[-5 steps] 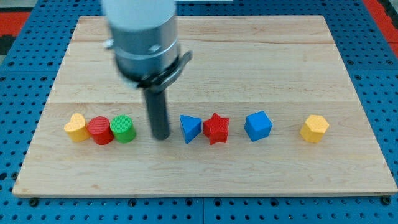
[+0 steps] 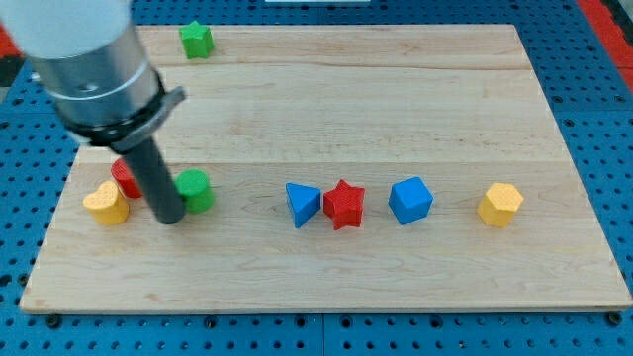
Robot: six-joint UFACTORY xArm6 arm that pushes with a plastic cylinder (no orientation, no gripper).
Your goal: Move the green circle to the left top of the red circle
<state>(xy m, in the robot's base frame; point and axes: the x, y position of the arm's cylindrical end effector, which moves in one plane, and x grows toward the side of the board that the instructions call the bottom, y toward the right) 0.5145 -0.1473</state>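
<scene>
The green circle sat on the tabletop, just right of my tip; the red circle lay half-hidden behind the rod. No hand showed.

I'm looking at my arm's wide grey cylindrical housing, pale above and darkening into a ribbed collar, with a small black bracket jutting at three o'clock. Below hangs a straight dark rod ending in my tip.
</scene>
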